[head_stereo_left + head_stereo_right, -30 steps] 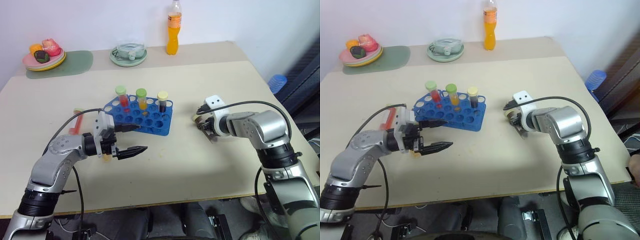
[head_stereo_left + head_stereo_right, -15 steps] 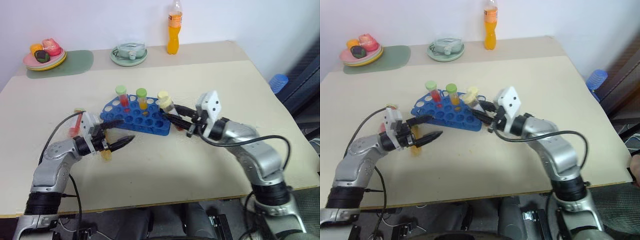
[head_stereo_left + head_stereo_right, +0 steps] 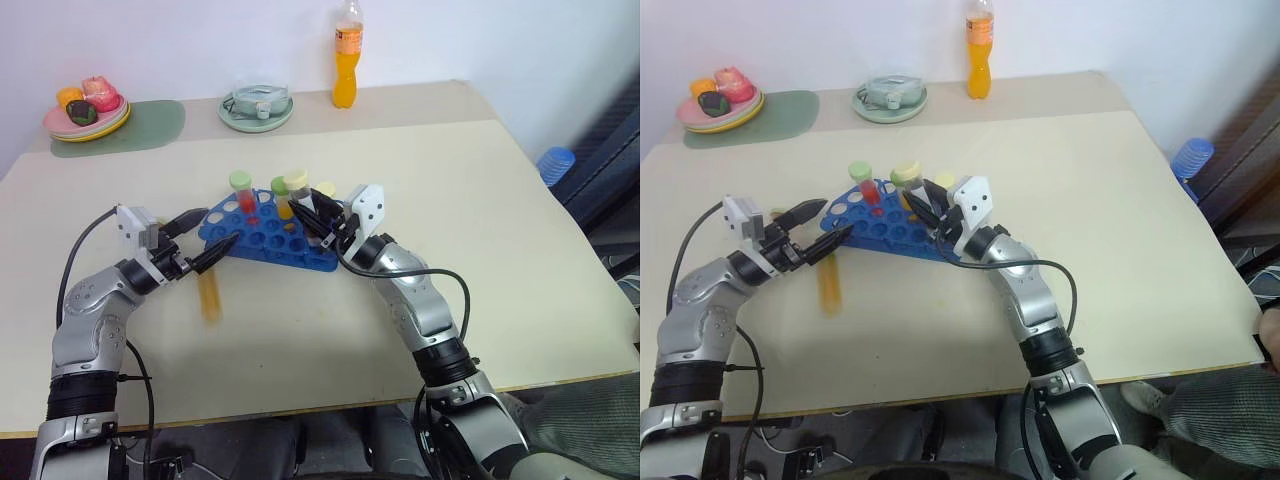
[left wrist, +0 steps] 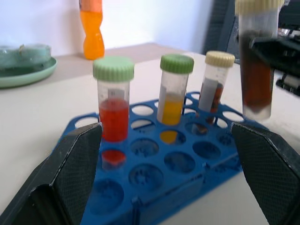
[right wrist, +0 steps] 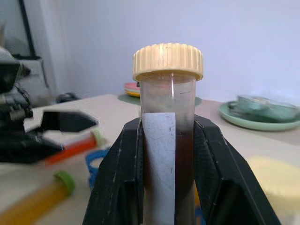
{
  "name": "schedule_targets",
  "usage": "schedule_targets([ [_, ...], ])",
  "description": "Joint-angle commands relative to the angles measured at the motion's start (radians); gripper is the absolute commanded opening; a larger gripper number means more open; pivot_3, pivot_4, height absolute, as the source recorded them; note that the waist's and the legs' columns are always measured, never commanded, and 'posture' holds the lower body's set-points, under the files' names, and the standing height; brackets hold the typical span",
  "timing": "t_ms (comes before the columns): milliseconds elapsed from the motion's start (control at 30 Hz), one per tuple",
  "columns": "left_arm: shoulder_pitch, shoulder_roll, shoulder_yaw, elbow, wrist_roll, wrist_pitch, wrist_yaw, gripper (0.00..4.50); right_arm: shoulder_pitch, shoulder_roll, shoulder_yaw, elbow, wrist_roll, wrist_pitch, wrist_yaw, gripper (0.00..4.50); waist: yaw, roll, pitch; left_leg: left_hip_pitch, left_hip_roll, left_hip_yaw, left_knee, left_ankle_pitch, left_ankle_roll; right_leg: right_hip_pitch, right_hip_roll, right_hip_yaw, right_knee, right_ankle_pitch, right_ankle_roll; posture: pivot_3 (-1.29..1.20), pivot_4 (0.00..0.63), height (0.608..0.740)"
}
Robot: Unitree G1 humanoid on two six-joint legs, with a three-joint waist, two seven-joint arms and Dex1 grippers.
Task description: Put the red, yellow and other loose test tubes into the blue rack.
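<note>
While the right claw [image 3: 312,218] grips a dark cream-capped tube [image 3: 297,196] upright above the blue rack [image 3: 262,236], it should centre over a free hole before lowering; the left claw [image 3: 208,240], spread wide, waits beside the rack.

The blue rack [image 4: 154,173] is moulded in glossy, smooth plastic. The test tubes [image 4: 114,119] are made of clear plastic, closed with ribbed matt caps; a white paper label is seen on the dark tube [image 5: 168,154]. The fingers [image 4: 70,178] are faced with black, finely textured rubber. The table [image 3: 480,200] is finished matt and smooth.
</note>
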State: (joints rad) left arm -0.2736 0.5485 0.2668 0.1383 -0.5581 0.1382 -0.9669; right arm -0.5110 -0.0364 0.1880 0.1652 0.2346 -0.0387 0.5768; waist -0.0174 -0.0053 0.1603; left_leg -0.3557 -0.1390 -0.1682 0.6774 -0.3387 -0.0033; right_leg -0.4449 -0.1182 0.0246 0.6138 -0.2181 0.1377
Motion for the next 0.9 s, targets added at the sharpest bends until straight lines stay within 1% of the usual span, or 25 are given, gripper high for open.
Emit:
schedule_targets([
  [33, -0.004, 0.006, 0.036, -0.034, -0.015, -0.016, 0.011, 4.50, -0.006, 0.022, 0.000, 0.042, -0.020, -0.082, 0.008, 0.82, -0.003, 0.000, 0.000, 0.000, 0.000, 0.000, 0.000, 0.000, 0.000, 0.000, 0.000, 0.000, 0.000, 0.000, 0.000, 0.00, 0.150, 0.740],
  [433, -0.006, 0.018, 0.039, -0.072, -0.030, 0.002, 0.030, 4.50, 0.000, 0.058, 0.001, 0.207, -0.053, -0.197, 0.021, 0.82, -0.004, 0.000, 0.000, 0.000, 0.000, 0.000, 0.000, 0.000, 0.000, 0.000, 0.000, 0.000, 0.000, 0.000, 0.000, 0.00, 0.150, 0.740],
  [633, 0.004, 0.013, 0.043, -0.092, -0.044, 0.015, 0.047, 4.50, 0.009, 0.091, -0.032, 0.316, -0.055, -0.327, 0.013, 0.82, -0.005, 0.000, 0.000, 0.002, 0.001, 0.000, -0.001, 0.000, -0.001, 0.001, 0.001, 0.000, 0.001, 0.000, 0.000, 0.00, 0.150, 0.740],
  [900, -0.006, 0.000, 0.048, -0.098, -0.053, 0.025, 0.062, 4.50, 0.052, 0.082, -0.049, 0.434, -0.085, -0.519, 0.017, 0.82, -0.002, 0.000, -0.001, 0.003, 0.000, 0.000, -0.001, 0.000, -0.001, 0.001, 0.001, 0.000, 0.001, 0.000, 0.000, 0.00, 0.150, 0.740],
])
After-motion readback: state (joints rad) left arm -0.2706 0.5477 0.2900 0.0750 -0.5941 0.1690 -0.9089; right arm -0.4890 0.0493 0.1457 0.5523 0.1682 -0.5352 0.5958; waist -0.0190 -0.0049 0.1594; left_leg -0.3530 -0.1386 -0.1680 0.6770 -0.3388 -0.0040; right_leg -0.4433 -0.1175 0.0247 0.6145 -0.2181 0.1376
